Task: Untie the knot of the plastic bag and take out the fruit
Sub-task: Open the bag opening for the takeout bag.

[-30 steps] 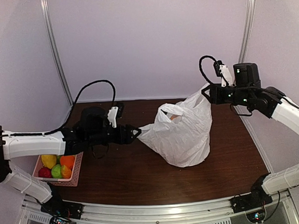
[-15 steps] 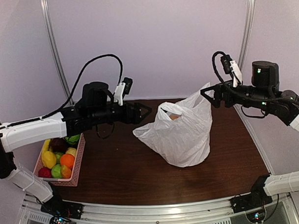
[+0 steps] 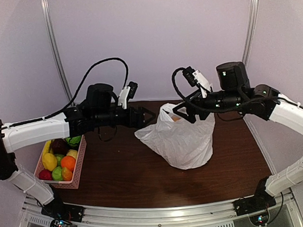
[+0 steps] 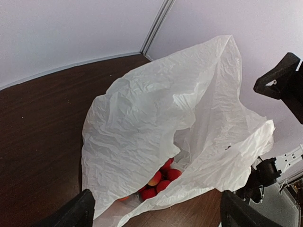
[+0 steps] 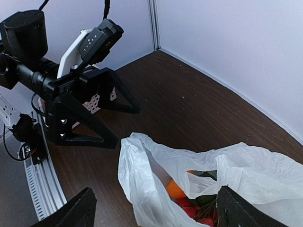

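Plastic bag (image 3: pixel 182 142) gaping, perhaps apples (image 4: pixel 158 182) inside

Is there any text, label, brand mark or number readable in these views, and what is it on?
No text can be read in any view.
The plastic bag is plain white, with no print.
The pink basket has no label.
The left arm and right arm show no legible marking.

White plastic bag (image 3: pixel 185 139); red, orange fruit (image 4: pixel 161 182) inside; pink basket (image 3: pixel 79 163); dark brown table (image 3: pixel 129 179).
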`<state>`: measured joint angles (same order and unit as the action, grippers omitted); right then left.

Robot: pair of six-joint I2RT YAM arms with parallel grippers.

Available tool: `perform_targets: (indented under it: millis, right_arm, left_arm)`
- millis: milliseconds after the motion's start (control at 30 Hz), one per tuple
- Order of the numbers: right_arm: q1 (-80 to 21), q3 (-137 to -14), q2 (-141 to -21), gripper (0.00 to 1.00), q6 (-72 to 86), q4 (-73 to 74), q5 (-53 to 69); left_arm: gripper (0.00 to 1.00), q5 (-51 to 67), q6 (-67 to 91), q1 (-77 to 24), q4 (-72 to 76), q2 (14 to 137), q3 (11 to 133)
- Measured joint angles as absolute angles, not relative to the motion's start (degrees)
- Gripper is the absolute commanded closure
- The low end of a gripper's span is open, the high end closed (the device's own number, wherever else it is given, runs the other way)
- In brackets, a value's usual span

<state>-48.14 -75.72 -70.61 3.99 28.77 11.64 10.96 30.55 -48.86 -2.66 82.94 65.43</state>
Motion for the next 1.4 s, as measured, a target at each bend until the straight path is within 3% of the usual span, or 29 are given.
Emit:
perform_targets:
  millis: [167,267,333,467,667,1000,1200,1267,1400]
  right_arm:
    - [-48.2,-79.4,-76.7,0.22,1.0,29.3,12.5]
    - [-48.2,-81.6,-79.3,0.35,-0.7,30.3,13.9]
    - [-48.2,-82.6,-80.6,0.53,-1.7,30.5,15.3]
    - [-48.2,-83.3,-82.0,0.98,-2.9,31.3,19.6]
    - [-49.3,-79.5,-78.5,1.00,-2.0,32.9,23.7]
    - [-53.5,-58.5,-63.5,1.00,7.5,32.7,25.1]
    - [-53.6,-56.7,-60.7,1.00,11.0,30.7,25.0]
    - [-53.6,-56.8,-60.5,1.00,11.2,30.0,25.0]
    - [-53.6,-56.8,-60.7,1.00,11.8,29.8,25.1]
  left_arm:
    - [0.05,11.4,30.6,-48.8,-4.9,83.2,65.6]
    - [0.05,11.8,30.9,-48.7,-4.9,84.1,66.3]
    - [0.05,12.2,31.0,-48.5,-5.0,85.0,66.9]
    - [0.04,13.0,30.9,-48.2,-6.0,87.1,69.0]
    - [0.02,13.5,30.0,-47.3,-7.0,88.6,71.0]
    - [0.02,19.5,25.0,-47.1,-7.1,94.7,75.9]
    - [0.02,23.3,18.6,-47.4,-8.2,99.2,77.4]
    - [0.07,23.0,16.7,-47.4,-9.0,99.7,77.4]
    - [0.33,21.9,13.9,-47.4,-9.9,100.4,78.4]
